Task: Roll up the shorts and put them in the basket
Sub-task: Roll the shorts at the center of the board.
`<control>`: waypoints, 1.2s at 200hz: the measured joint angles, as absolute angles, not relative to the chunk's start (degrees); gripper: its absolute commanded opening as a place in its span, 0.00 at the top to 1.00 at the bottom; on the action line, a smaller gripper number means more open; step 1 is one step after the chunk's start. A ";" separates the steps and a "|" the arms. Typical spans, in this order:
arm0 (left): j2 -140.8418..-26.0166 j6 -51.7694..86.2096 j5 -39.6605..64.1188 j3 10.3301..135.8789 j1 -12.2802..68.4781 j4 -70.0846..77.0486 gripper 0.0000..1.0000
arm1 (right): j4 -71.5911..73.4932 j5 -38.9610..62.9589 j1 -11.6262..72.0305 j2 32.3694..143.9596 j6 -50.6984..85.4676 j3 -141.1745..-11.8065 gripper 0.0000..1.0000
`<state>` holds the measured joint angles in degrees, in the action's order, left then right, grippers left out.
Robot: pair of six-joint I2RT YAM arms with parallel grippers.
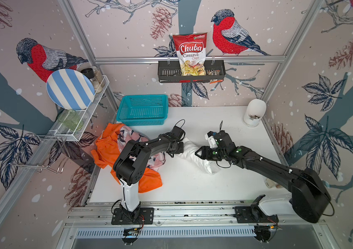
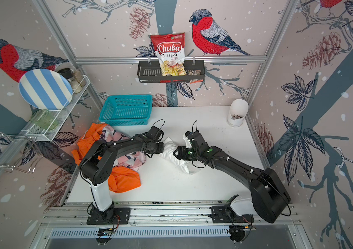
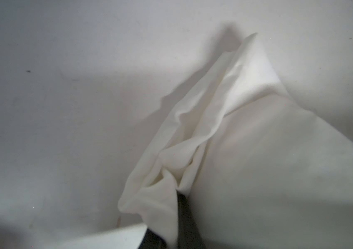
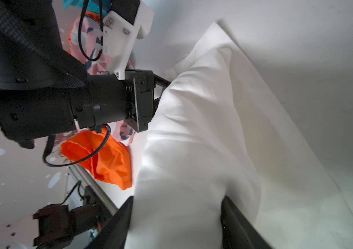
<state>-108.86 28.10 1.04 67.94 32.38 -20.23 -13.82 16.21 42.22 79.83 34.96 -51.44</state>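
You have the white shorts (image 1: 190, 158) on the bench (image 1: 192, 185), in front of the teal basket (image 1: 141, 122) and off toward its right-arm side, well apart from it. They lie as a bunched, creased length, not as a tidy roll.

Your left gripper (image 1: 181, 148) is at the end of that length nearer the basket. Its jaws are closed on a gathered fold of the white fabric, and in the left wrist view the cloth puckers right at a dark finger (image 3: 183, 207).

Your right gripper (image 1: 199, 153) is over the middle of the white shorts, farther from the basket. Its jaws stand wide, one finger (image 4: 119, 224) on each side of the fabric, straddling it without pinching it.

The orange shorts (image 1: 106, 148) and the pink shark-print shorts (image 1: 126, 135) lie in one loose heap just in front of the basket's left-arm corner. The pink pair lies on top of the orange, and the left arm reaches across both. Neither pair is rolled, and neither gripper touches them.
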 measured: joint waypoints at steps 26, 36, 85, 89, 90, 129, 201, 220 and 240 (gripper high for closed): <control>-109.91 27.90 1.04 69.25 32.38 -20.73 0.88 | -23.22 5.19 49.21 84.05 29.78 -57.76 0.19; -110.24 27.46 1.04 69.69 32.38 -20.91 0.88 | -26.02 2.07 51.72 84.36 28.49 -58.70 0.17; -111.22 26.96 1.17 70.94 32.45 -21.52 0.88 | -38.33 -15.03 63.77 86.06 27.29 -66.74 0.12; -111.24 26.94 1.21 70.94 32.45 -21.52 0.88 | -39.31 -16.29 64.62 86.85 27.62 -67.79 0.12; -111.24 26.94 1.23 70.94 32.45 -21.52 0.88 | -39.53 -16.53 64.75 87.00 27.68 -68.01 0.12; -111.37 26.55 1.30 71.00 32.47 -21.56 0.88 | -44.21 -22.39 69.82 92.03 31.70 -71.42 0.02; -111.72 26.09 1.50 72.03 32.71 -22.20 0.80 | -34.89 -15.57 67.42 97.97 32.64 -59.99 0.65; -110.89 26.09 1.34 71.81 32.75 -23.40 0.71 | -30.57 -11.51 66.89 97.41 32.51 -57.69 0.83; -108.42 26.15 0.56 70.91 32.47 -24.32 0.55 | -24.91 -4.43 65.67 94.63 32.56 -54.35 0.87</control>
